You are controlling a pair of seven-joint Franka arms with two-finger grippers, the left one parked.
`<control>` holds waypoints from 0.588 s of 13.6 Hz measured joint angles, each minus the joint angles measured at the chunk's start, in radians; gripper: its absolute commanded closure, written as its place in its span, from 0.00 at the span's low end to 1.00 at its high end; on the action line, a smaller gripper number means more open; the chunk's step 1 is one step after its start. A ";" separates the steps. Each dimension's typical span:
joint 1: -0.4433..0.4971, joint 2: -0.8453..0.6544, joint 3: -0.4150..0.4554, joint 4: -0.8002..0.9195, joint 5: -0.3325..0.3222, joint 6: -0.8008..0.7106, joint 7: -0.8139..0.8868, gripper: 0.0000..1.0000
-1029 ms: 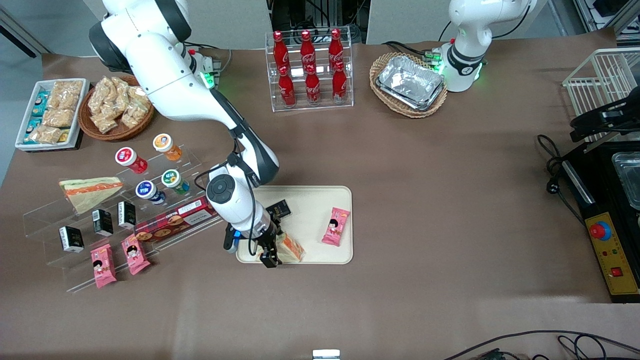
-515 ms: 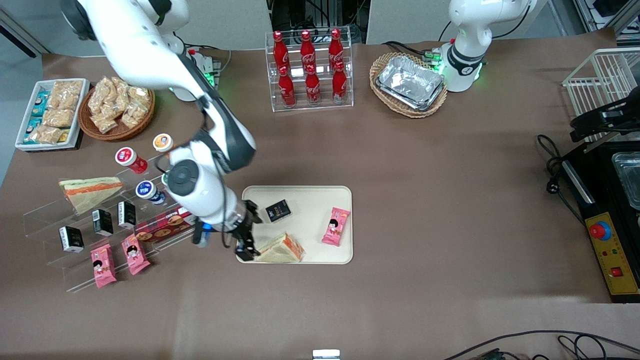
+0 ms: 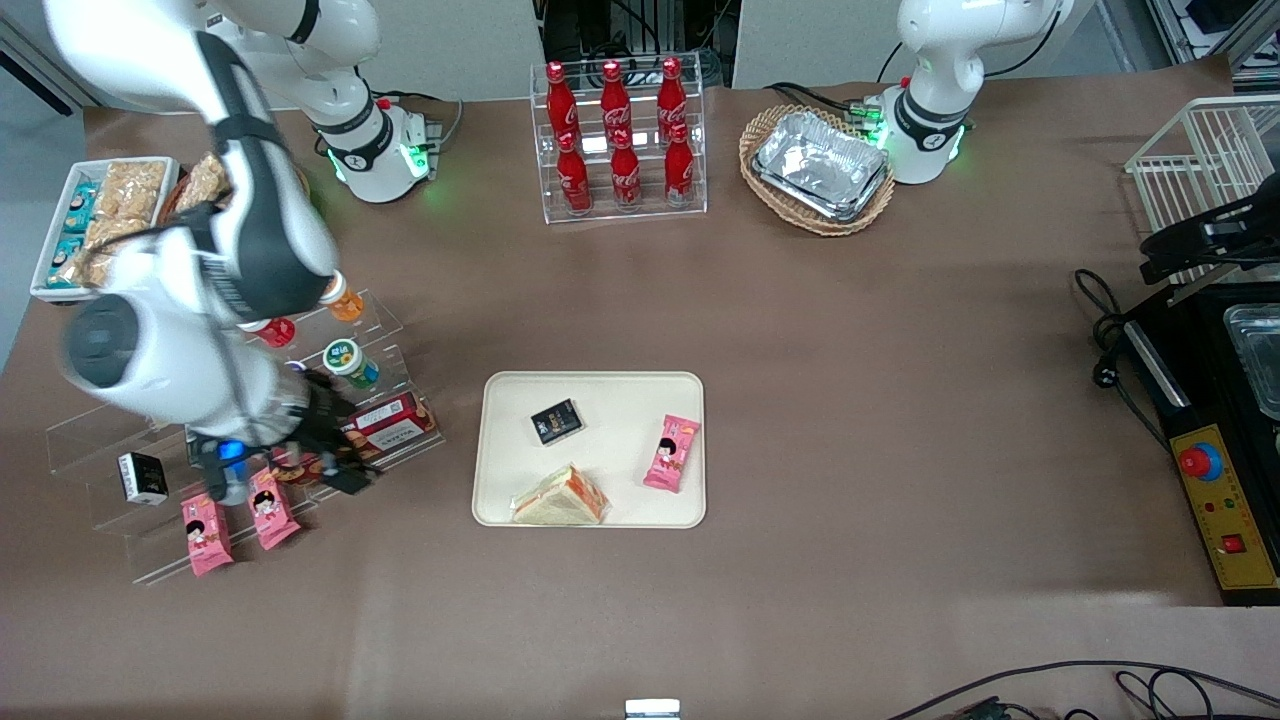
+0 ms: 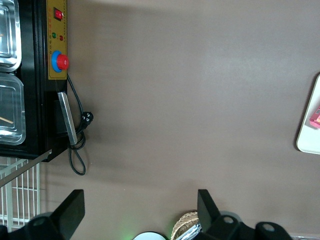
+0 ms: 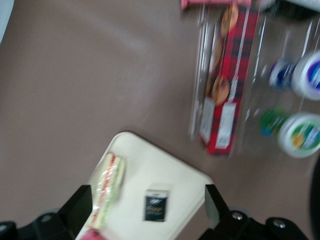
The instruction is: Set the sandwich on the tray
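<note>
The small clear-wrapped triangular sandwich point(image 3: 560, 496) lies on the large cream rectangular tray point(image 3: 620, 400), nearest the front camera. A small black box point(image 3: 556, 421) sits farther from that camera; a pink snack packet point(image 3: 672, 452) lies beside both. The claw point(image 3: 335, 465) hangs over the clear acrylic display shelf point(image 3: 400, 330), toward the working arm's end of the desk point(image 3: 880, 400).

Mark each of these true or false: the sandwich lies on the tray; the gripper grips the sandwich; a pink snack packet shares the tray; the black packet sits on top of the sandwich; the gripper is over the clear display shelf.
1. The sandwich lies on the tray. True.
2. The gripper grips the sandwich. False: it is open and apart from it, holding nothing.
3. A pink snack packet shares the tray. True.
4. The black packet sits on top of the sandwich. False: it lies flat on the tray, apart from the sandwich and farther from the front camera.
5. The gripper is over the clear display shelf. True, near the red biscuit box.
</note>
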 measured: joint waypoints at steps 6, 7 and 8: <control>-0.206 -0.076 -0.007 -0.001 -0.005 -0.114 -0.664 0.00; -0.230 -0.095 -0.007 0.000 -0.005 -0.144 -0.735 0.00; -0.248 -0.119 -0.007 -0.001 -0.006 -0.177 -0.796 0.00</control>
